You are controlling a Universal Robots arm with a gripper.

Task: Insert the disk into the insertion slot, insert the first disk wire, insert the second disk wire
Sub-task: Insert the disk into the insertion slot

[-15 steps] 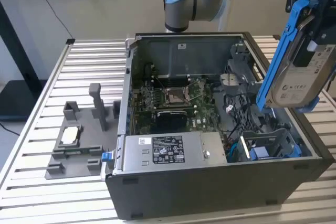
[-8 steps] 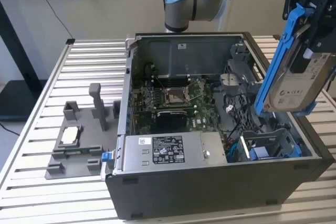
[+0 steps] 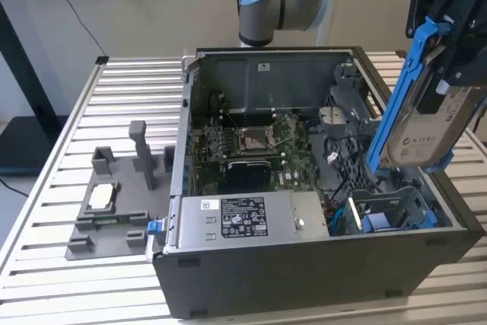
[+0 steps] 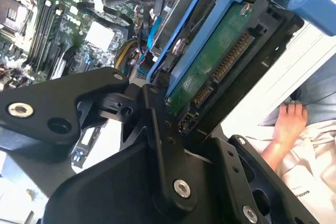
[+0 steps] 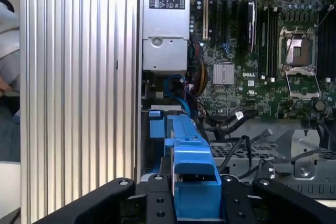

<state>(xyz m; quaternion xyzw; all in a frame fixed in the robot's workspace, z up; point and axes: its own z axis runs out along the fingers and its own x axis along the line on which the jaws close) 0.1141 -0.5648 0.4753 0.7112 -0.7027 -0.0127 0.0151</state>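
My gripper (image 3: 447,51) is shut on the disk (image 3: 426,123), a silver-grey drive with a white label in a bright blue frame. I hold it tilted steeply above the exterior view's right end of the open computer case. The insertion slot (image 3: 389,211), a grey metal cage with blue parts, lies below the disk's lower end, apart from it. In the second wrist view the disk's green board and connectors (image 4: 220,61) face the camera between the black fingers (image 4: 157,124). In the first wrist view the blue frame (image 5: 191,174) sits between the fingers, over the slot's blue part (image 5: 156,127). Loose black cables (image 3: 335,159) lie beside the slot.
The case holds a motherboard with a CPU socket (image 3: 255,138) and a silver labelled power-supply box (image 3: 243,222). A grey fixture (image 3: 114,203) stands on the slatted table (image 3: 76,112) at the exterior view's left. A person's hand (image 4: 289,121) rests beside the table.
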